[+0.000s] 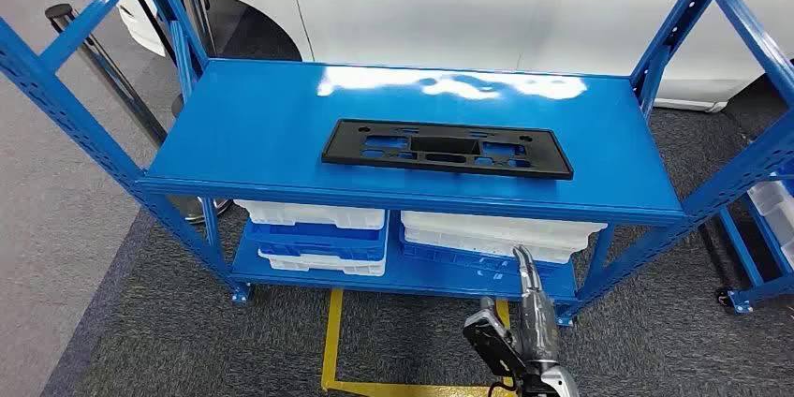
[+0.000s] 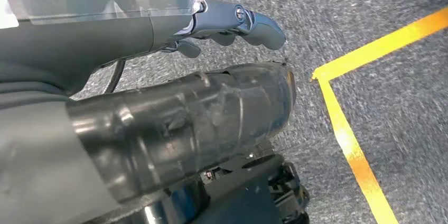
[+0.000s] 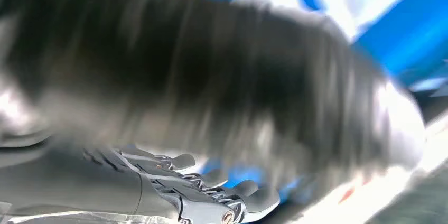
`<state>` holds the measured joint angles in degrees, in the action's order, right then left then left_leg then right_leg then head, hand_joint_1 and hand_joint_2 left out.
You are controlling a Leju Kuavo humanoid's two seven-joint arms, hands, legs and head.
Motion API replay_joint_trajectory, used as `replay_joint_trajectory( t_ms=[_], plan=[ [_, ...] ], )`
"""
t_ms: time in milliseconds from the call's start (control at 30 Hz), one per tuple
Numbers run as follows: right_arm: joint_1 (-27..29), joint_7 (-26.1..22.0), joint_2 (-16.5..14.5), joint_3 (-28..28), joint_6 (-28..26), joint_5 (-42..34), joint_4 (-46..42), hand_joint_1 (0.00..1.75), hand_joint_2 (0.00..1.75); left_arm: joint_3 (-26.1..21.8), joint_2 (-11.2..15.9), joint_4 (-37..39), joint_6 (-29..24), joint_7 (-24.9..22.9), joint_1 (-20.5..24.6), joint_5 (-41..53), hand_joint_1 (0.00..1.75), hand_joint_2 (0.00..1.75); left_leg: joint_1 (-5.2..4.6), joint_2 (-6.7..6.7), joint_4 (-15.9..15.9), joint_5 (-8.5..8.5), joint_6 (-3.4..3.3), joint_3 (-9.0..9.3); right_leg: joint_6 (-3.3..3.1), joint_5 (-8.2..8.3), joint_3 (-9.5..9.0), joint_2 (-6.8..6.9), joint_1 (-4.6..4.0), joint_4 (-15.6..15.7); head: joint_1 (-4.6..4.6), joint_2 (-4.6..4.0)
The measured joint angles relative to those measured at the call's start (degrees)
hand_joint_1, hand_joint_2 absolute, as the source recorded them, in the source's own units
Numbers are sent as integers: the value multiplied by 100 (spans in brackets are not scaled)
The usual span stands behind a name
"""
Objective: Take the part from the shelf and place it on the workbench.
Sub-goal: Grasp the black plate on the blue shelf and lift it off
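Low in our head view, our right hand (image 1: 524, 336) hangs in front of the shelf (image 1: 281, 125), fingers straight and apart, holding nothing. Our left hand (image 2: 232, 23) hangs over the carpet (image 2: 370, 12), also empty, fingers loosely extended. We see the part (image 1: 447, 148) lying flat on the top shelf, untouched. Nothing is done yet: reaching, grasping, carrying and placing all remain.
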<state>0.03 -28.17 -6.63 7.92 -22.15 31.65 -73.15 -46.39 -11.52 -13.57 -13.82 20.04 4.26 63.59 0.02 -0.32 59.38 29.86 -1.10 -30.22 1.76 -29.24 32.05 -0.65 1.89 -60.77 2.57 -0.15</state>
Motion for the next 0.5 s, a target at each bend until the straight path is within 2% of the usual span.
replay_joint_trajectory(
  t_ms=[33,67,100,133,500],
  plan=[
    [-24,-10,8,91,6,-4,-36,0,116,-1,-4,2,0,-1,6,24,0,0,0,0,0,0,0,0,0,0,0,0,0,0,0,0],
    [-51,-20,15,186,14,-11,-72,0,131,-2,-7,4,1,-1,13,48,0,0,0,0,0,0,0,0,0,1,0,0,0,0,-1,0],
    [-107,-44,32,382,32,-28,-146,0,131,-3,-14,9,3,-3,26,98,0,0,0,0,0,0,0,1,0,2,0,0,0,0,0,0],
    [-164,-61,48,569,54,-46,-216,0,175,-4,-21,11,4,-6,39,146,0,0,0,0,0,0,0,5,0,2,1,0,0,0,0,0],
    [-777,-226,158,2718,43,-81,-947,0,175,-3,-90,55,33,-84,188,680,0,0,0,-1,0,-3,1,16,0,3,2,0,0,0,1,0]
  ],
)
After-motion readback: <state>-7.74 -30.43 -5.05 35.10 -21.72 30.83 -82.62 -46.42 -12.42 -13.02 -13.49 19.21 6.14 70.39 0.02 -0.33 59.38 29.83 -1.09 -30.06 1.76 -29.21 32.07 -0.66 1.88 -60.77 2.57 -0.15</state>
